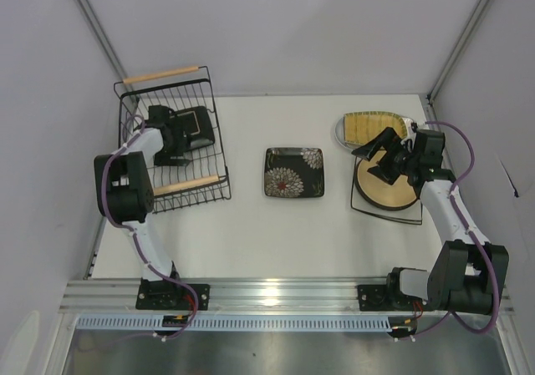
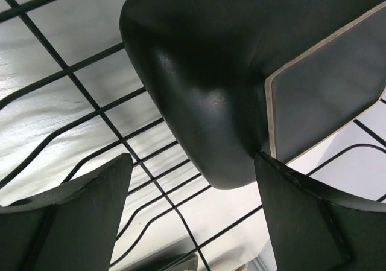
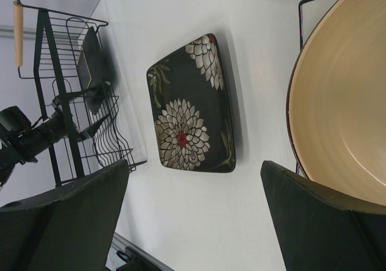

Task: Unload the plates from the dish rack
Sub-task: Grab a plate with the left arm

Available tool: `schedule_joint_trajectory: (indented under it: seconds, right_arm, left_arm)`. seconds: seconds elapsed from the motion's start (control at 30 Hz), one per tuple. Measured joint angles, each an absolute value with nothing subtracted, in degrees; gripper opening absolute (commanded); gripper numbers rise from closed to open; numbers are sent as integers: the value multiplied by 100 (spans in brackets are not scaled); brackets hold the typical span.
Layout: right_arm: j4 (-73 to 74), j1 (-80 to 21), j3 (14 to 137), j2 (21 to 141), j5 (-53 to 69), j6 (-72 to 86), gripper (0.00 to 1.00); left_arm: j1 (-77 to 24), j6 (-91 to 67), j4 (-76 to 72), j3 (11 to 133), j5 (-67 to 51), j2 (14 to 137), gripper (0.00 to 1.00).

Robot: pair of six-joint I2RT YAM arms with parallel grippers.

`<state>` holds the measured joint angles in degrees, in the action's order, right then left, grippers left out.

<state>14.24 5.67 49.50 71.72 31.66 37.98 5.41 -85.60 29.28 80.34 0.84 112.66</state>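
Inside the dish rack (image 1: pixel 163 75), the left claw (image 2: pixel 193 162) is spread apart, and its own camera shows the corner of a dark square plate (image 2: pixel 241 72) between the fingers (image 2: pixel 78 216). Over the tan plate (image 3: pixel 344 102), the right claw (image 3: pixel 194 165) gapes too; its camera shows petals on the flowered plate (image 3: pixel 190 105).
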Motion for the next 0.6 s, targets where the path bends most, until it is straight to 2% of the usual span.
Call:
schedule_joint_trajectory:
  seconds: [0.13, 0.27, 0.6]
  right_arm:
    - [1424, 567, 4950, 7172, 3166, 3795, 100]
    - [1426, 567, 4947, 7172, 3142, 3795, 100]
    - [1428, 569, 4853, 7172, 3129, 3795, 100]
  left_arm:
    - [541, -8569, 2718, 7957, 152, 11262, 84]
    - [541, -8635, 1883, 7369, 200, 10993, 82]
    - [587, -8648, 731, 6901, 416, 10781, 80]
